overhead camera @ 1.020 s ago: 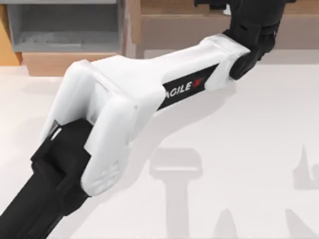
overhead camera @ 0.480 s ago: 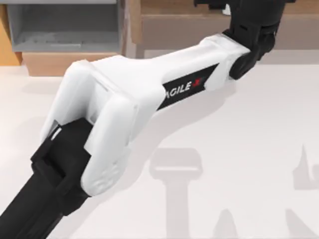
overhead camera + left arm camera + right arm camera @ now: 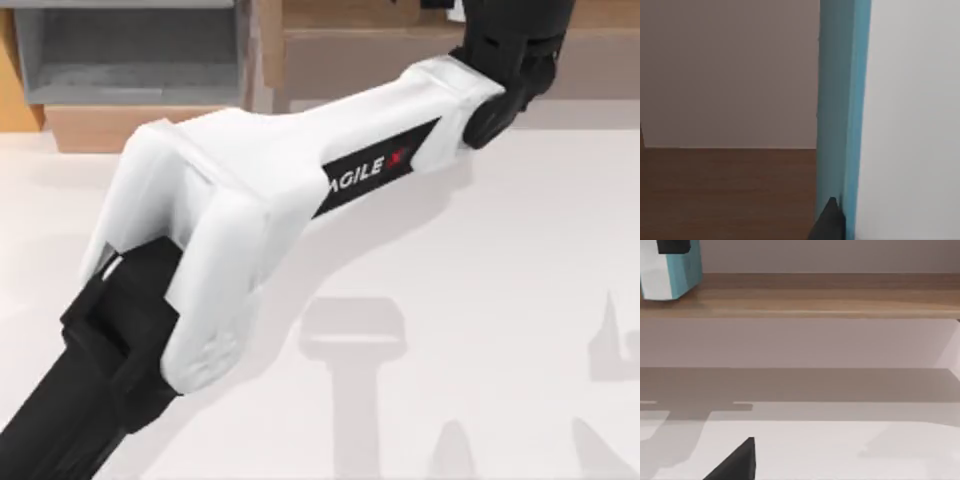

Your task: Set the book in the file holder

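Rendered office desk, file holder [image 3: 130,60], wooden shelf [image 3: 815,295], white tabletop [image 3: 500,300]

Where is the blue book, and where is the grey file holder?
book [image 3: 837,100], left wrist view: on its teal cover.
file holder [image 3: 130,50], top view: on its grey inside wall, at the table's far left.

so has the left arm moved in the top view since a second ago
Yes, slightly: the left arm has shifted toward the picture's top, its black wrist end now overlapping the wooden shelf more.
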You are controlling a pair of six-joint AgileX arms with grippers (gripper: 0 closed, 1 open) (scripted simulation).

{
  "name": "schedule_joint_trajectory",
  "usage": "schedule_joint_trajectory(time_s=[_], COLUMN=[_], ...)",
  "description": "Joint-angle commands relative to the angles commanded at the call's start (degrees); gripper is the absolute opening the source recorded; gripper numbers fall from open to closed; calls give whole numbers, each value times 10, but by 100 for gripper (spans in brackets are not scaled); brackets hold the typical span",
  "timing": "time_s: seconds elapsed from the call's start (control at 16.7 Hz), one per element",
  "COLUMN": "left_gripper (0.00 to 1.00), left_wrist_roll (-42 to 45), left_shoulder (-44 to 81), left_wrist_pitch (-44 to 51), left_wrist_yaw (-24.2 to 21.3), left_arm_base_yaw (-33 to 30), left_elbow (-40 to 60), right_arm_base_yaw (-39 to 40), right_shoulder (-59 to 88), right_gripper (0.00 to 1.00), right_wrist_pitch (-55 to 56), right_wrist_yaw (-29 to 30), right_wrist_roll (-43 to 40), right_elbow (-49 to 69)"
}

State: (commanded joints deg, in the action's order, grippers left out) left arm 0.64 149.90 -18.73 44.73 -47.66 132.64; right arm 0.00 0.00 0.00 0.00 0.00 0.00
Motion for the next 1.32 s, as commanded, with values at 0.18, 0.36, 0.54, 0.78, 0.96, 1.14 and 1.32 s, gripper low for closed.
schedule_joint_trajectory(time_s=[0.18, 0.36, 0.54, 0.78, 0.96, 1.14, 1.32], left_gripper=[0, 0, 0, 0, 0, 0, 0], left_wrist_roll=[0, 4, 35, 115, 195, 289, 391], left_shoulder=[0, -3, -38, -125, -214, -298, -371], left_wrist_pitch=[2, -2, -26, -84, -137, -186, -222], left_wrist_yaw=[0, 2, 15, 43, 60, 65, 52], left_arm_base_yaw=[0, -2, -20, -73, -110, -126, -113], left_elbow=[2, -5, -55, -204, -358, -519, -669], right_arm_base_yaw=[0, 0, 0, 0, 0, 0, 0], right_shoulder=[0, 0, 0, 0, 0, 0, 0], right_gripper=[100, 100, 100, 100, 100, 100, 100], right_wrist_pitch=[0, 0, 0, 0, 0, 0, 0], right_wrist_yaw=[0, 0, 0, 0, 0, 0, 0], right_wrist_roll=[0, 0, 0, 0, 0, 0, 0], right_elbow=[0, 0, 0, 0, 0, 0, 0])
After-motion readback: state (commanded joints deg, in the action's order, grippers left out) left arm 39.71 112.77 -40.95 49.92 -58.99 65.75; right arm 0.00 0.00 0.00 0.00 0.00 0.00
